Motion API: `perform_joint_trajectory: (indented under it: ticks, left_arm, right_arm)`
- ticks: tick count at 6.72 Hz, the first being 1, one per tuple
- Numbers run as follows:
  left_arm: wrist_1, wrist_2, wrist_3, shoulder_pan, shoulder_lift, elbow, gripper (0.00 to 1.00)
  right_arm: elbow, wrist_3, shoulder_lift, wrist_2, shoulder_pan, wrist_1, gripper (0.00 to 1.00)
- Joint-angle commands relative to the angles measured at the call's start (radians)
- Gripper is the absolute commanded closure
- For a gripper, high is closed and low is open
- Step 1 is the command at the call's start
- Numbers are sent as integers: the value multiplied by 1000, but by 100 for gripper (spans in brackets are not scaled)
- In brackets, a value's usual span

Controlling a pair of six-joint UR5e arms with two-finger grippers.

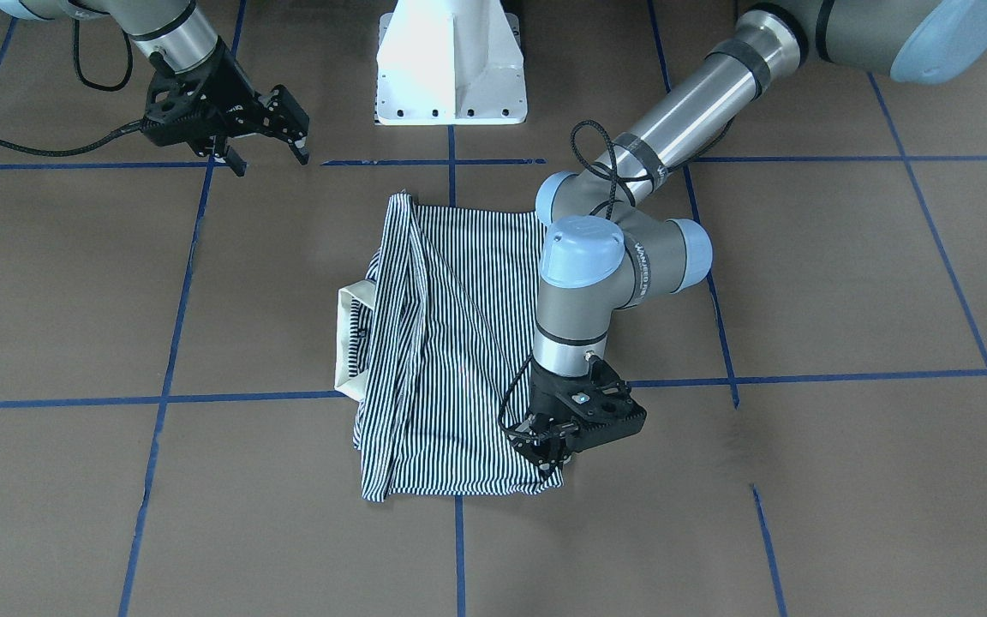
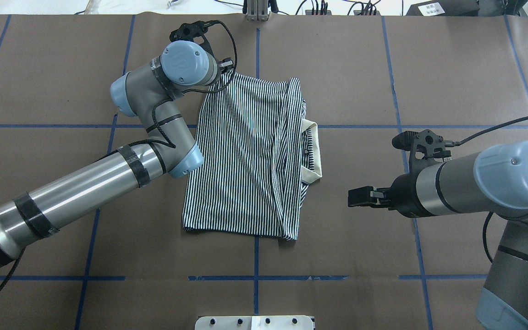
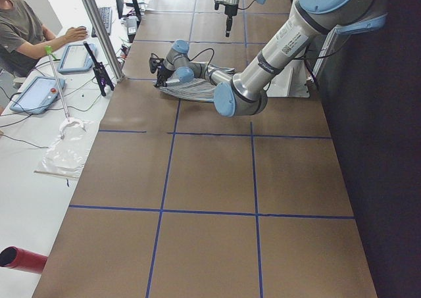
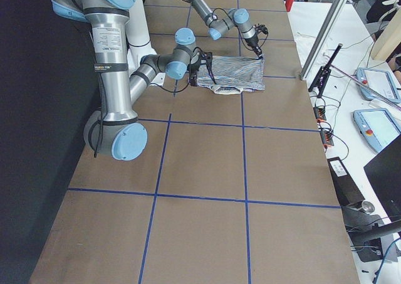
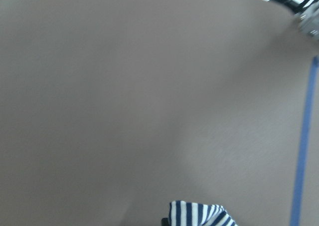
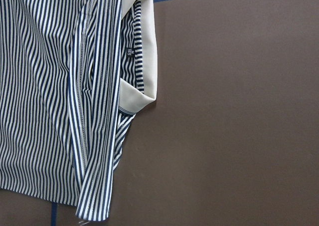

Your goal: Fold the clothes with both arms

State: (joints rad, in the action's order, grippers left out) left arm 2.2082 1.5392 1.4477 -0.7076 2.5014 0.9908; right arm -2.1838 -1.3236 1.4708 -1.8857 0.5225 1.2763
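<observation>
The striped polo shirt (image 2: 241,156) lies folded lengthwise in the middle of the table, its cream collar (image 2: 314,151) sticking out on the right arm's side. My left gripper (image 1: 552,458) is down at the shirt's corner on the operators' side and is shut on the cloth. A tuft of striped cloth (image 5: 199,213) shows at the bottom of the left wrist view. My right gripper (image 1: 271,163) is open and empty, held above the table on the collar side (image 1: 349,343). The right wrist view shows the shirt (image 6: 60,86) and its collar (image 6: 144,61).
The white pedestal base (image 1: 451,68) stands on the robot's side of the shirt. Blue tape lines (image 2: 255,256) cross the brown table. An operator (image 3: 26,28) sits at a side bench with tablets (image 3: 36,91), past the table's far edge.
</observation>
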Motion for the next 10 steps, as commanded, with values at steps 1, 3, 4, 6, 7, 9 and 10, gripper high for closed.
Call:
perform_joint_trajectory:
  ticks: [1,3,4,6,7,9,10]
  left_arm:
    - [7,-11,-47,-24,1,-26,0]
    - [4,13,-143,-74,-9,-20,0]
    - [-8,135,-147,-82,-44,27,0]
    - [-15,252,-156,-82,-238,296,0]
    - [-81,284,-156,-81,-281,396,0]
    - [-124,294,-155,-79,-294,442,0]
    - [-122,294,-155,-76,-295,442,0]
  right_arm:
    - [9,4,-1,7,-1,0,0]
    - [63,10,-71,11,-2,8,0]
    - [115,12,-125,16,-4,18,0]
    - [165,18,-208,74,-47,143,0]
    - [208,29,-315,144,-102,272,0]
    - [364,30,-514,175,-148,414,0]
    - [480,29,-593,181,-163,416,0]
